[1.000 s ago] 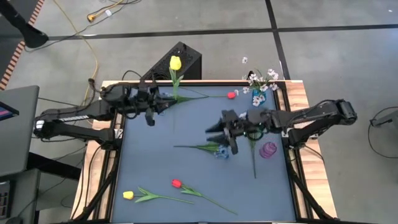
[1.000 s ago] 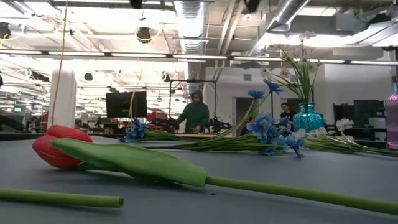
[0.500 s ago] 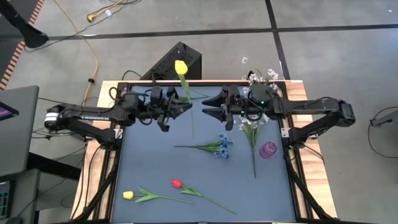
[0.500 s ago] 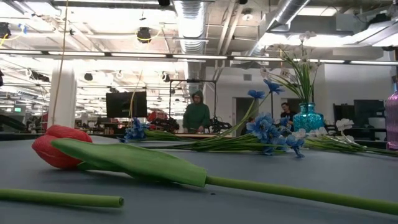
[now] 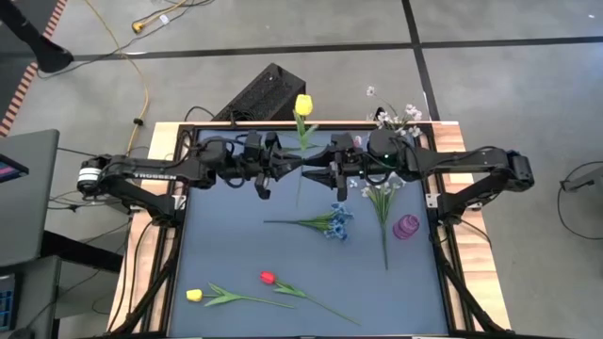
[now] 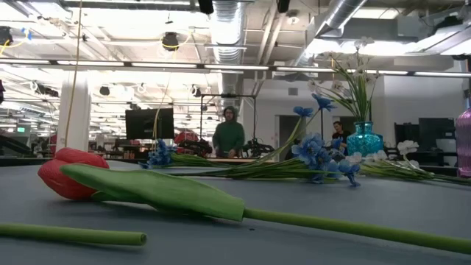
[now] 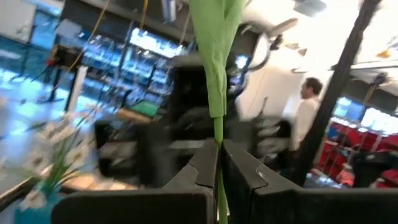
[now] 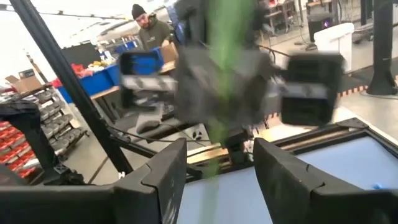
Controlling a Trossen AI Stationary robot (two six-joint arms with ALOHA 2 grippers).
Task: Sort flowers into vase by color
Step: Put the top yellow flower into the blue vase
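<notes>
Left gripper (image 5: 285, 162) pinches the yellow tulip (image 5: 302, 104) by its stem, held upright above the table's far middle. Right gripper (image 5: 314, 168) faces it with fingers spread, stem between them — looks like a handover. White sprays already fill the teal vase (image 6: 364, 138); blue cluster (image 5: 337, 222), red tulip (image 5: 268, 278) and another yellow (image 5: 194, 295) remain lying.

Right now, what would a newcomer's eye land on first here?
The yellow tulip held up at the table's far edge, its stem pinched in the left gripper, with the right gripper open and facing it nose to nose. Next, the blue flowers lying mid-table and the red tulip at the near edge.
</notes>
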